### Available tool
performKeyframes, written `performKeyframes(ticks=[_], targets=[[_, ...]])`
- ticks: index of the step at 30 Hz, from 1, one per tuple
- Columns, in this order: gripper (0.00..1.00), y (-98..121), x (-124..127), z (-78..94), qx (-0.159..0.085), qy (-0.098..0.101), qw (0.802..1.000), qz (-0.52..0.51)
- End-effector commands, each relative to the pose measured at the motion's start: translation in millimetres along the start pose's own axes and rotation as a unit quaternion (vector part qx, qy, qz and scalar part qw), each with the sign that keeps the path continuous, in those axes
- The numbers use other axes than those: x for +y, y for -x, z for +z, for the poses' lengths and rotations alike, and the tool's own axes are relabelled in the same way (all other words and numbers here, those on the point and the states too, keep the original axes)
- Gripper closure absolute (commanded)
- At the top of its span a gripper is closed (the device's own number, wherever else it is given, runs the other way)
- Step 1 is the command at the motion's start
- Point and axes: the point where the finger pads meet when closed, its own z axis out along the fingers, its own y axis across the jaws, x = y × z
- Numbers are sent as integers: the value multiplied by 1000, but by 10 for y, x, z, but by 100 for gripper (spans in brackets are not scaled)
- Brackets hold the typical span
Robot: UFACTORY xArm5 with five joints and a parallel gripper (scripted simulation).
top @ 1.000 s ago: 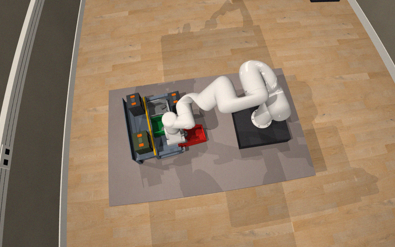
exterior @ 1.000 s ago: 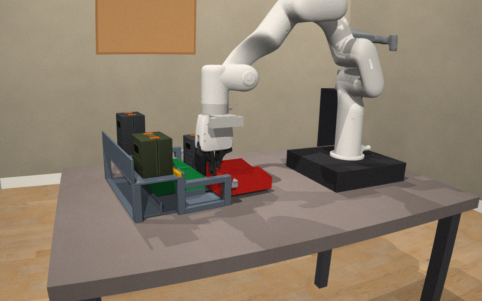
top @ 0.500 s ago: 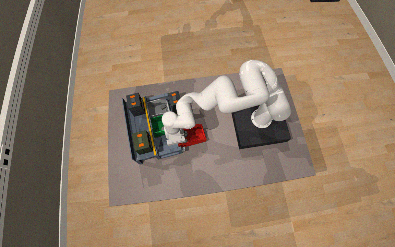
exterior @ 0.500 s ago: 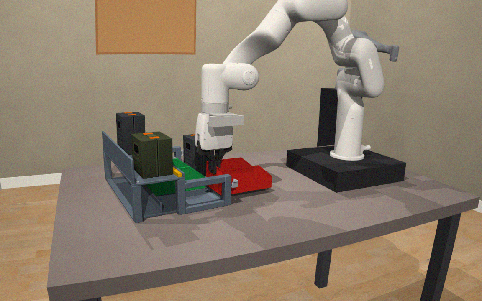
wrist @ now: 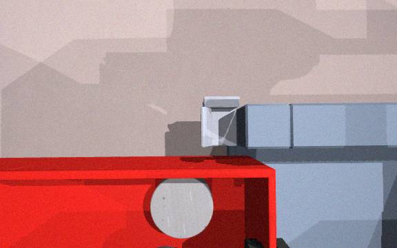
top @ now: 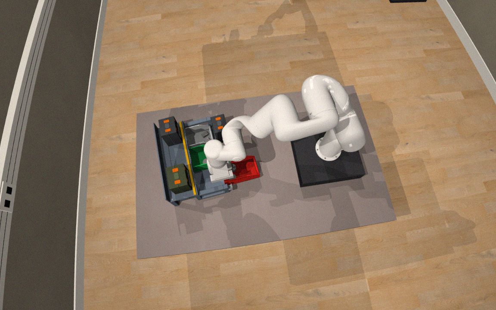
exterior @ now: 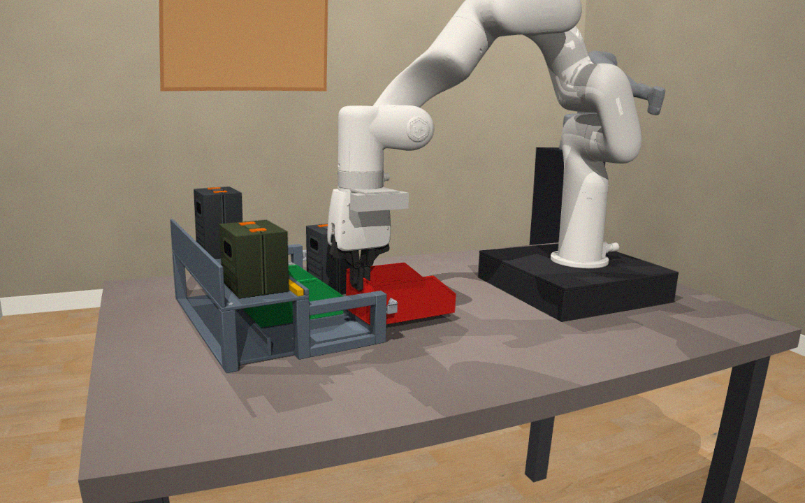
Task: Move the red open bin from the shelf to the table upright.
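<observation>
The red open bin (top: 250,168) (exterior: 421,301) (wrist: 81,168) sticks out of the grey shelf (top: 203,189) (exterior: 337,334) (wrist: 322,125) toward the arm's base, its far end by the shelf's front post. A grey round part (wrist: 181,208) lies inside it. My gripper (exterior: 360,276) (wrist: 267,244) points straight down at the bin's shelf-side end. Its fingers are shut on that end wall, one tip inside and one outside. In the overhead view the wrist hides the fingers.
On the shelf stand a green open bin (top: 197,158) (exterior: 267,311), a grey open bin (top: 199,132), an olive box (top: 178,179) (exterior: 252,256) and two black boxes (top: 168,131) (exterior: 216,209) (top: 218,123). The arm's black base block (top: 330,169) (exterior: 581,284) stands to the right.
</observation>
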Motion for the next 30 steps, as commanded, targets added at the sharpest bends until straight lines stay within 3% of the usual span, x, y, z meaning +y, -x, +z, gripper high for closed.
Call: performKeyframes(ticks=[1, 30], targets=[[100, 0, 1, -22, -6, 3, 1000, 0], [100, 0, -163, -21, -6, 3, 1000, 0]])
